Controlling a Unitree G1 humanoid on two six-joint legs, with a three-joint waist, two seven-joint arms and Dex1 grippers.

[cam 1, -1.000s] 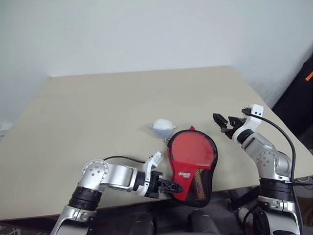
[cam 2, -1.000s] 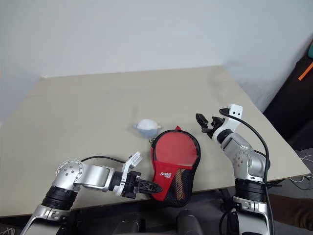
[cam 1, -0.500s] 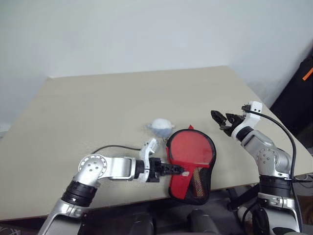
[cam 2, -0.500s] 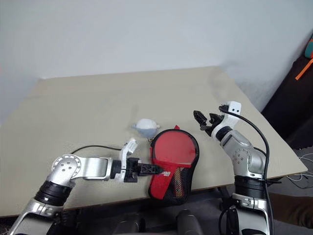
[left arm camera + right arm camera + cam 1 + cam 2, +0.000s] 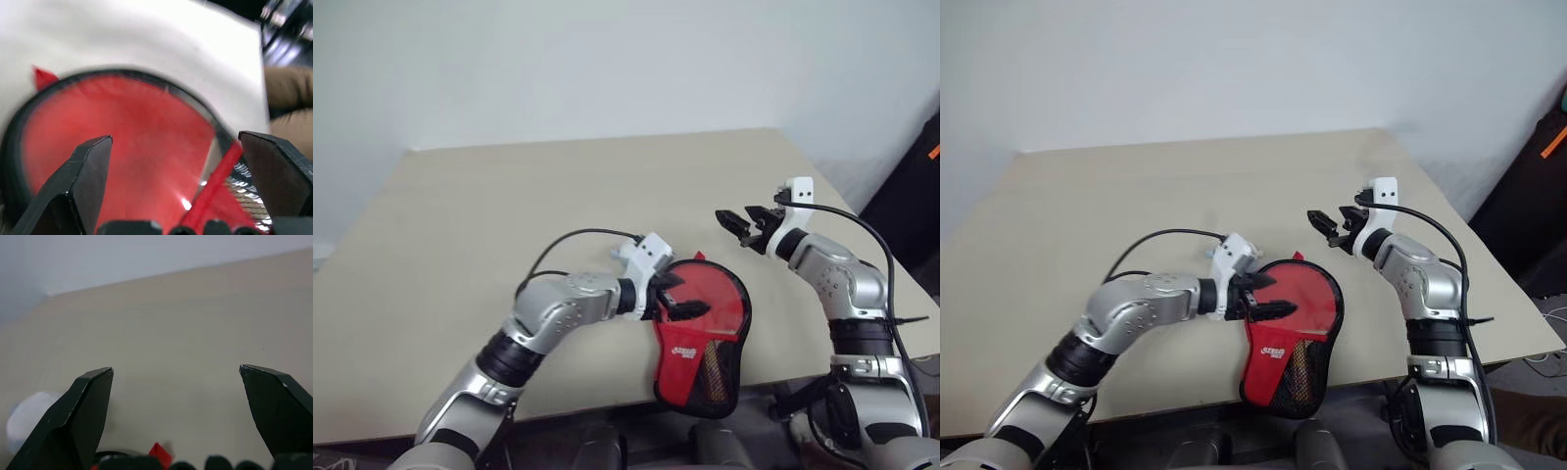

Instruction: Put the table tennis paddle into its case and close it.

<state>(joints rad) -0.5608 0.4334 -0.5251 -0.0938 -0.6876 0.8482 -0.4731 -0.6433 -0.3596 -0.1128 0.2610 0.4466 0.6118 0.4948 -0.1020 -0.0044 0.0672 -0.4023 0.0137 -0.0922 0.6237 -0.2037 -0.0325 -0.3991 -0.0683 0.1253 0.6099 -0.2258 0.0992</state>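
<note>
The case (image 5: 703, 338) lies at the table's front edge, its mesh end hanging over the edge. Its black zip rim rings a round red face (image 5: 122, 147), which I take for the table tennis paddle seen through the clear window. My left gripper (image 5: 683, 297) hovers open just over that round part, coming from the left, fingers (image 5: 83, 186) wide apart with nothing between them. My right gripper (image 5: 732, 221) is open and empty, raised above the table beyond the case's right side, pointing left.
A small whitish-grey rounded lump (image 5: 24, 423) sits on the beige table (image 5: 509, 215) just behind the case, under my left wrist. A dark object with an orange mark (image 5: 922, 181) stands off the table's right side. A pale wall lies behind.
My left gripper let go of the case's lower left edge, opened, rolled and swung up over the round red part. The right gripper rose a little and drifted left, staying open.
</note>
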